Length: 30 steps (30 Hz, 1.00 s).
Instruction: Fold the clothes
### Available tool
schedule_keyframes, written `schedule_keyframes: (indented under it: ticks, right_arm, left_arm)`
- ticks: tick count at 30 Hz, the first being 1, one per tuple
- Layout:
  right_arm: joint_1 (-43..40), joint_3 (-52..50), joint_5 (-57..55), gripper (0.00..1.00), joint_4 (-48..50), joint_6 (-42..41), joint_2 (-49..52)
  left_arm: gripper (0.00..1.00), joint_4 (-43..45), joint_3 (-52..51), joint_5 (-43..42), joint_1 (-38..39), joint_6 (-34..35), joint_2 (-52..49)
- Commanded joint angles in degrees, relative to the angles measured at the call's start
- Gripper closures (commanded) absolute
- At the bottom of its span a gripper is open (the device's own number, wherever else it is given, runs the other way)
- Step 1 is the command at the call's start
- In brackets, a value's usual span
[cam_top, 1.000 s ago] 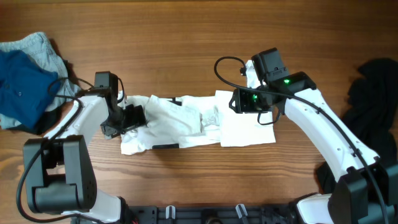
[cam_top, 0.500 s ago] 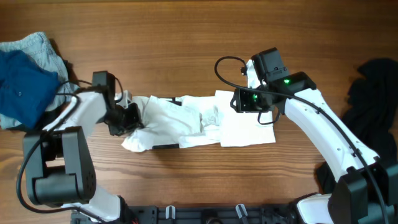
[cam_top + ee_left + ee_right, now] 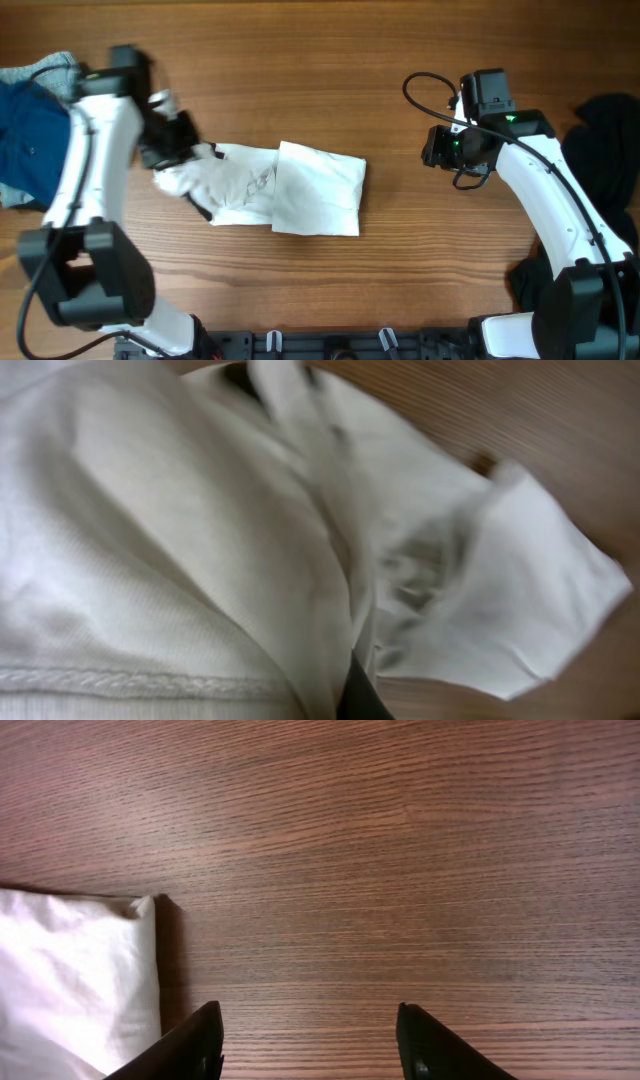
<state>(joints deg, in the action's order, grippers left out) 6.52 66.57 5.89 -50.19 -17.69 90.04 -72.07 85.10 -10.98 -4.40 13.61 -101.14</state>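
While the shirt [image 3: 300,190] lies on the table [image 3: 330,60] only partly folded, the job looks already under way. Its right half is doubled into a flat, straight-edged panel, while its left half is rumpled and bunched. Its long axis runs side to side across the table, tilted a little. The flat end points toward the right arm, and the bunched end points toward the left arm.

Three more pieces lie in unfolded heaps. A black garment [image 3: 605,130] is well right of the shirt, a navy garment [image 3: 30,150] well left of it, and a light-blue garment [image 3: 50,68] just beyond the navy.

The left gripper [image 3: 185,148] is clamped on the shirt's bunched left end, and cloth fills its wrist view. The right gripper [image 3: 438,150] hangs well right of the shirt over bare table, fingers apart and holding nothing.
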Motion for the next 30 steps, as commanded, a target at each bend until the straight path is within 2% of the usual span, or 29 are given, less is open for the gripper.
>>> schedule_keyframes:
  ticks: [1, 5, 8, 12, 15, 22, 27, 28, 30]
  right_arm:
    - [-0.2, 0.5, -1.0, 0.43, -0.1, 1.2, -0.2]
    - [-0.2, 0.5, -1.0, 0.43, -0.1, 2.6, -0.2]
    - [-0.2, 0.5, -1.0, 0.43, -0.3, 2.7, -0.2]
    - [-0.2, 0.5, -1.0, 0.41, -0.4, 2.7, -0.2]
    - [-0.2, 0.5, -1.0, 0.41, -1.1, 2.7, -0.2]
    - [-0.2, 0.5, -1.0, 0.41, -1.8, 2.7, -0.1]
    - [-0.2, 0.5, -1.0, 0.41, -1.7, 3.3, -0.1]
    - [-0.2, 0.5, -1.0, 0.40, -1.8, 3.9, -0.1]
    - [-0.2, 0.5, -1.0, 0.40, -2.3, 4.2, -0.1]
  left_arm:
    - [0.95, 2.1, 1.9, -4.0, 13.7, 6.4, 2.0]
    - [0.93, 5.2, 1.9, -3.7, 28.7, 11.0, -0.3]
    - [0.94, 5.6, 1.9, -4.5, 36.1, 14.4, -2.1]
    - [0.94, 6.5, 1.9, -4.7, 38.7, 16.9, -2.1]
    - [0.94, 7.3, 1.9, -4.7, 37.9, 17.4, -1.7]
    - [0.96, 15.6, 1.9, -4.8, 36.9, 24.7, 4.6]
    - [0.94, 15.8, 1.8, -4.6, 41.5, 24.8, 3.5]
    - [0.92, 15.8, 1.7, -4.2, 42.5, 24.8, 2.6]
    - [0.71, 16.0, 1.6, -4.2, 43.7, 24.8, 0.9]
